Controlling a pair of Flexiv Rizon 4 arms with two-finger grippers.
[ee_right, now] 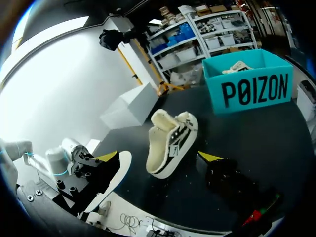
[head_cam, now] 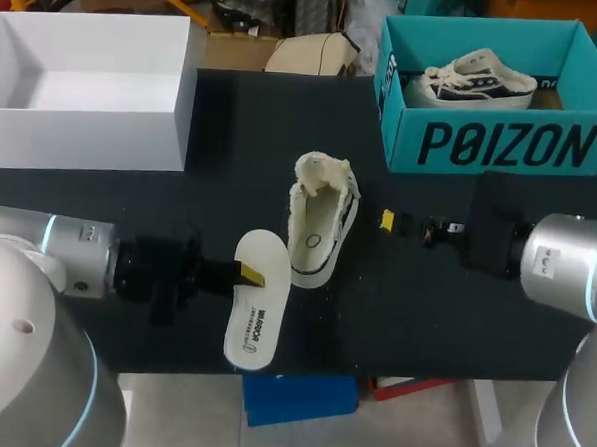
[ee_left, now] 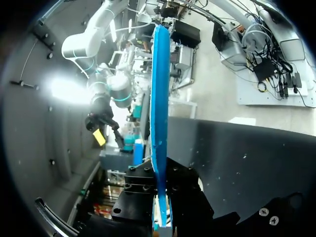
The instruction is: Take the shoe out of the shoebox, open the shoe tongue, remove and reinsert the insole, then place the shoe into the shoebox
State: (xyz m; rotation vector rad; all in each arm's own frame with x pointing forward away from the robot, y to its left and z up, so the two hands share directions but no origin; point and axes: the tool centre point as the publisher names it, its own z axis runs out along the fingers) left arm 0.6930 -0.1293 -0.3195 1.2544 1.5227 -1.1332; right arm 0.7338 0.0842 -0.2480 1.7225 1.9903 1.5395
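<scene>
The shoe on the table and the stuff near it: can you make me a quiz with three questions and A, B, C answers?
1. Where is the open shoe?
A. On the black table, right beside the insole
B. On the floor
C. Up in the air, held by a tool

2. How many shoes can you see?
A. One
B. Two
C. Four

3. What is the left tool doing?
A. Open and holding nothing
B. Shut on the shoe
C. Shut on the insole

Answers:
1. A: the head view shows it resting on the table with the insole next to it.
2. B: there is the one on the table, and another shoe sits in the teal box.
3. C: the left wrist view shows the insole clamped edge-on between the tool's fingers.
</scene>
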